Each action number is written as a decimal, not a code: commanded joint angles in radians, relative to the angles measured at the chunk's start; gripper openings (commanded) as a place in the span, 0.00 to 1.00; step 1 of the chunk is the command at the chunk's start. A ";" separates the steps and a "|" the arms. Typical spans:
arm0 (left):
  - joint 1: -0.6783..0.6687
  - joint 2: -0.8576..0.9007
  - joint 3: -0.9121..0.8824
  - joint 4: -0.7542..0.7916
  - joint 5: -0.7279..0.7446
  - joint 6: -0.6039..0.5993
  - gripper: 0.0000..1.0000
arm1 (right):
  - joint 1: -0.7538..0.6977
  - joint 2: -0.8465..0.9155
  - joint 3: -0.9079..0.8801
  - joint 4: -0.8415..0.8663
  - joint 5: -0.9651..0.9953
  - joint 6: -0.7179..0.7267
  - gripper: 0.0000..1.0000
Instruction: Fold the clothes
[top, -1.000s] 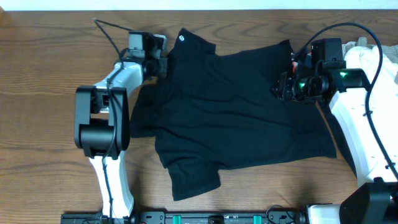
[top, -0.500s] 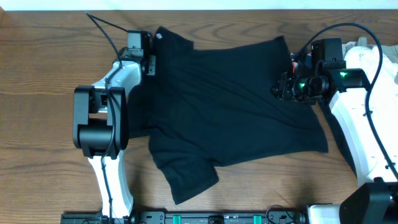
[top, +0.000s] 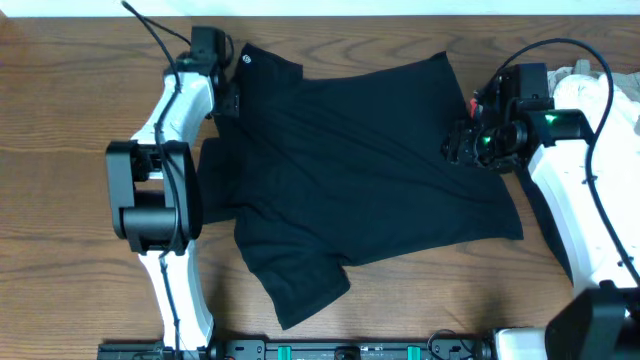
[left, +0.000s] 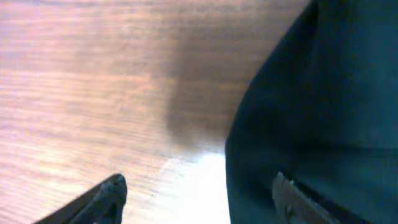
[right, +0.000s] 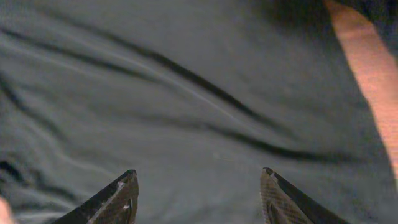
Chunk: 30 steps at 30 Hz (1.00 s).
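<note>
1 black T-shirt lies on the table; left gripper and right gripper both have fingers spread.

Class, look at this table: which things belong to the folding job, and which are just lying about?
Belong to the job: black T-shirt; left gripper and right gripper, both open; pale cloth at the right edge, likely another garment.
Just lying about: wooden table; black cable.
</note>
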 joint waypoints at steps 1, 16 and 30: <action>0.001 -0.136 0.062 -0.066 -0.008 -0.002 0.67 | 0.010 0.069 -0.006 -0.013 0.038 -0.004 0.60; 0.000 -0.658 0.058 -0.618 0.262 -0.266 0.56 | -0.020 0.171 -0.005 0.087 -0.029 -0.055 0.69; -0.070 -0.653 -0.605 -0.408 0.504 -0.407 0.17 | -0.020 0.185 -0.005 0.084 -0.032 -0.056 0.68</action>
